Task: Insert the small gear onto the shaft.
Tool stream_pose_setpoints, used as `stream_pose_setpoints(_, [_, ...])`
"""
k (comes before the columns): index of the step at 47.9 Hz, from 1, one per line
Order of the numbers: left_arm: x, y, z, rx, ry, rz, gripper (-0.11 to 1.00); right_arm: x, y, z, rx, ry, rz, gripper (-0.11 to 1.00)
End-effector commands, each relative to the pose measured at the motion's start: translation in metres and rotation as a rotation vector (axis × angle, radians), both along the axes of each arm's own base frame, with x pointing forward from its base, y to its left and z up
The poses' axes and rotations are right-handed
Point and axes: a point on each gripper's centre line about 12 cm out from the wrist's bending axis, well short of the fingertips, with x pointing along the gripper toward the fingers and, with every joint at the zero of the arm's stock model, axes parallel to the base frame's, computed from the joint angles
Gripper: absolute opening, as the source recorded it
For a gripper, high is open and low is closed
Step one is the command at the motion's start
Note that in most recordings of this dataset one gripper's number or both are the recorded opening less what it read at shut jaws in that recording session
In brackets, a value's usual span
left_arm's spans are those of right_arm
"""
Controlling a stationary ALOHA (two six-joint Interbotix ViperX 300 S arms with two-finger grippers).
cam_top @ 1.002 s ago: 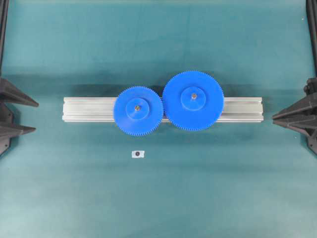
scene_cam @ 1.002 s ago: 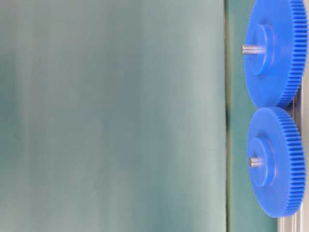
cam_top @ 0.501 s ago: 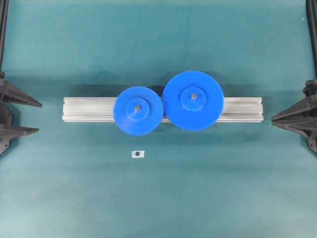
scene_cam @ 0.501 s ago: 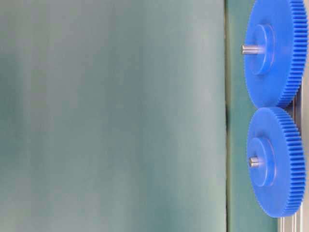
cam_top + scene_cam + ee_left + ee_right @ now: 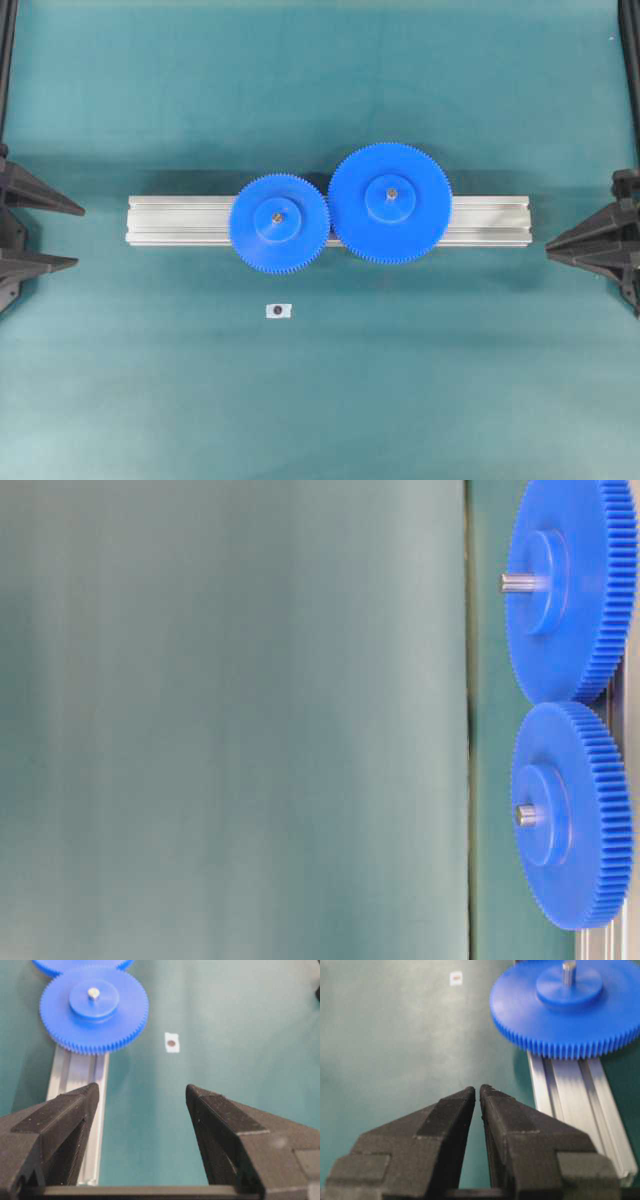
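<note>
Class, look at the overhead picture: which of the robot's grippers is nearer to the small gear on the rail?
Left. The left gripper sits at the picture's left edge, level with the small gear. The right gripper is at the far right edge, beyond the wider gear.

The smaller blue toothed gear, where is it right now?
In the overhead view the smaller blue plastic gear sits left of centre on the grooved aluminium rail, its teeth against the wider blue gear on its right.
</note>
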Motion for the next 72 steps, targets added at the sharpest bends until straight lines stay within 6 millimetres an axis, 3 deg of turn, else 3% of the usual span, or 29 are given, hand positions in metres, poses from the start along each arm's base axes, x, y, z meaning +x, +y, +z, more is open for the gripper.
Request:
stream_pose_setpoints(1, [0.001, 0.0, 0.002, -0.002, -0.008, 0.0, 0.79, -0.001, 0.0, -0.005, 0.042, 0.015, -0.015, 0.27])
stream_pose_setpoints(16, [-0.001, 0.0, -0.023, 0.004, 0.029, -0.002, 0.79, -0.002, -0.001, -0.01, 0.083, 0.065, -0.033, 0.27])
stream_pose_setpoints(72, [-0.001, 0.005, -0.022, 0.019, 0.005, 0.029, 0.79, -0.002, -0.001, -0.01, 0.085, 0.067, -0.033, 0.27])
